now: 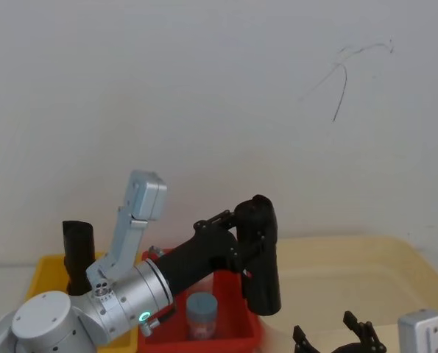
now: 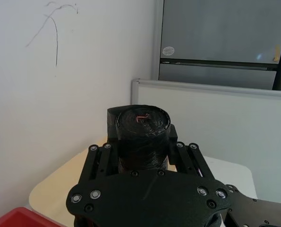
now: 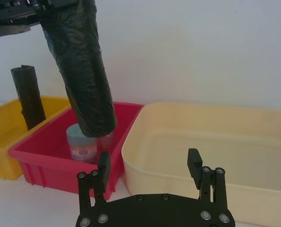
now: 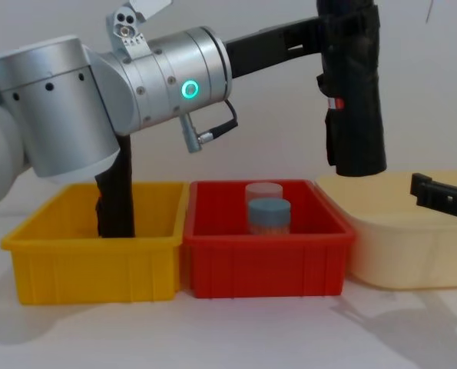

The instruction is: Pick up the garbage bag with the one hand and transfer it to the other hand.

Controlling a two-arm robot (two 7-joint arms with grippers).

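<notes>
The garbage bag (image 1: 263, 257) is a tall black crinkly roll, held upright in the air over the right end of the red bin (image 4: 263, 265). A small red-and-white label (image 4: 336, 102) shows on its side. My left gripper (image 1: 252, 235) is shut on its upper part, and the left wrist view shows the roll's top (image 2: 144, 124) between the fingers (image 2: 100, 158). My right gripper (image 3: 149, 163) is low, in front of the cream tub (image 3: 201, 142), open with nothing between its fingers. It sits below and to the right of the bag (image 3: 83, 75), apart from it.
A yellow bin (image 4: 90, 261) on the left holds another black roll (image 4: 117, 200) standing upright. The red bin in the middle holds two small jars (image 4: 268, 215). The cream tub (image 4: 412, 246) stands at the right. A white wall rises close behind.
</notes>
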